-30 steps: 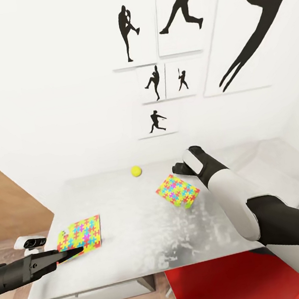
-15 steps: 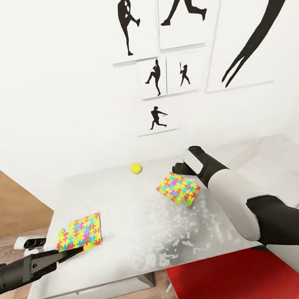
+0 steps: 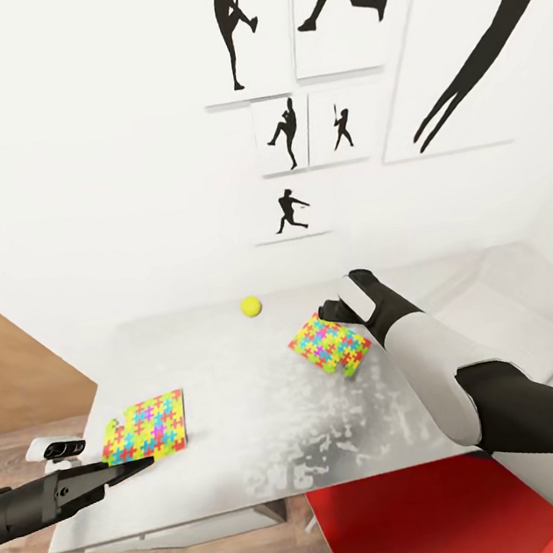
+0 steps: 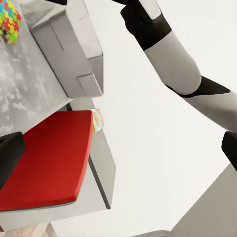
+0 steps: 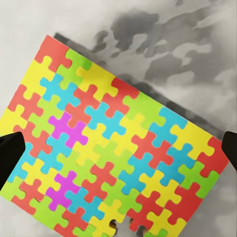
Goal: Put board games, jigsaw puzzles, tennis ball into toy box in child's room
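On the pale grey table lie two jigsaw puzzles. One puzzle lies flat near the left front. The other puzzle sits tilted in the middle, with a shadow under its edge. My right gripper hovers open just behind that tilted puzzle, one dark fingertip at each side of it. The tennis ball rests near the wall. The light grey toy box stands at the table's right end. My left gripper is open at the left puzzle's front edge, holding nothing.
A red seat stands under the table's front right, with a small colourful edge beside it. Black sports silhouette pictures hang on the white wall behind. Wood floor lies at the left.
The whole picture has shifted a little, so the head camera moved. The right gripper has come slightly closer to the tilted puzzle. The left arm holds its place.
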### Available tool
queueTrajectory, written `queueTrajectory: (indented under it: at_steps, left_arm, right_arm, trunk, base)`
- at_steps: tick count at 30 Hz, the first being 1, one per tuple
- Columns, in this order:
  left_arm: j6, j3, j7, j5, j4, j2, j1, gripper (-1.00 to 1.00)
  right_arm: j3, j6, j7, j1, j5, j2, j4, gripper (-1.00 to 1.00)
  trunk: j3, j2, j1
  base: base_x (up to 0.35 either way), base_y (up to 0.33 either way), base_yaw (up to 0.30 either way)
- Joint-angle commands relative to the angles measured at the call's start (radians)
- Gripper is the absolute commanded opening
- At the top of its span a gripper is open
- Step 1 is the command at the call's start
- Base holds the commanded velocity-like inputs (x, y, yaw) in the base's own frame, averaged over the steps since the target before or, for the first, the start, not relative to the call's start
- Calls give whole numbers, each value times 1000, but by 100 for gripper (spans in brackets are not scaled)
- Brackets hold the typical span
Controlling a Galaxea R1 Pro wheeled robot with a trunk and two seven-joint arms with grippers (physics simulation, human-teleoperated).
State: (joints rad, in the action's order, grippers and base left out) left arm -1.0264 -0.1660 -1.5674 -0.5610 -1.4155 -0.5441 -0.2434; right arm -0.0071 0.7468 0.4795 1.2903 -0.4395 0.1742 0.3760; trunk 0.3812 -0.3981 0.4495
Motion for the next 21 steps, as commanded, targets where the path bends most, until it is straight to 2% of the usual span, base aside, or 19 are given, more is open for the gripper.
queueTrajectory:
  at_steps: [1,9,21]
  left_arm:
    - [-11,0,-3,0,0,0,0,100]
    - [-11,0,-3,0,0,0,0,100]
    - [-11,2,-3,1,0,1,0,100]
  right_arm:
    - [-1,3,8,1,-8,0,6,100]
    - [-1,35,7,7,-13,0,128,100]
    - [-1,64,7,28,-14,0,160,100]
  trunk:
    - [3,-2,0]
    - [16,-2,0]
    - [36,-2,0]
  base:
    - [0,0,0]
    - [0,0,0]
    - [0,0,0]
